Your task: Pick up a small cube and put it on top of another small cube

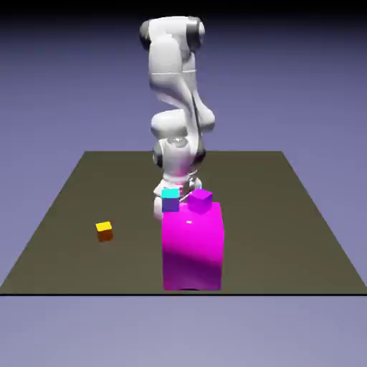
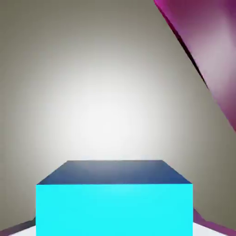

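Observation:
The small cube (image 1: 170, 200), blue with a cyan top, sits on the big magenta block's far left corner in the exterior view. My gripper (image 1: 170, 203) reaches down onto another blue cube behind the block from the folded arm. In the hand view that other cube (image 2: 114, 203) fills the bottom edge, its cyan face toward the camera and a dark blue side above. It lies where my gripper's (image 2: 114, 230) fingertips belong and hides them both, so the jaws look shut on it. A small purple cube (image 1: 200, 198) rests close to the first cube's right.
The big magenta block (image 1: 191, 246) stands under the first cube and the purple one, near the table's front edge, and its slanted side (image 2: 203, 50) crosses the hand view's upper right. A small orange cube (image 1: 104, 230) lies alone toward the exterior view's left.

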`<state>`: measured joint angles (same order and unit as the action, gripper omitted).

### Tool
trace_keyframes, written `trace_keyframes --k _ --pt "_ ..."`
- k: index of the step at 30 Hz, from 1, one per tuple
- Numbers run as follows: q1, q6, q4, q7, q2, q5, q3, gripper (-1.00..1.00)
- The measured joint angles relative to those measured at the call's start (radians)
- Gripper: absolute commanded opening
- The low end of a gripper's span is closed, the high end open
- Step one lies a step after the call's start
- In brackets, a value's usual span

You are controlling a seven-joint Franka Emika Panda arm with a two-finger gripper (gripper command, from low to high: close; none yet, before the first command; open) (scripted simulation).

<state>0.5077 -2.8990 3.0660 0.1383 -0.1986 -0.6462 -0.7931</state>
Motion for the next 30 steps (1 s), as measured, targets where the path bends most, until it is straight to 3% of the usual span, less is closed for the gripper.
trace_keyframes --k 4,20,26,30 --pt "0.016 0.078 -0.015 0.003 -0.069 0.004 -0.09 -1.0" --pt "-0.358 0.767 -0.548 -0.016 -0.227 0.534 0.384 -1.0" --pt "-0.218 0.889 -0.659 0.033 -0.219 0.585 0.593 -1.0" --pt "-0.192 0.799 -0.606 0.036 -0.18 0.579 0.6 -1.0"
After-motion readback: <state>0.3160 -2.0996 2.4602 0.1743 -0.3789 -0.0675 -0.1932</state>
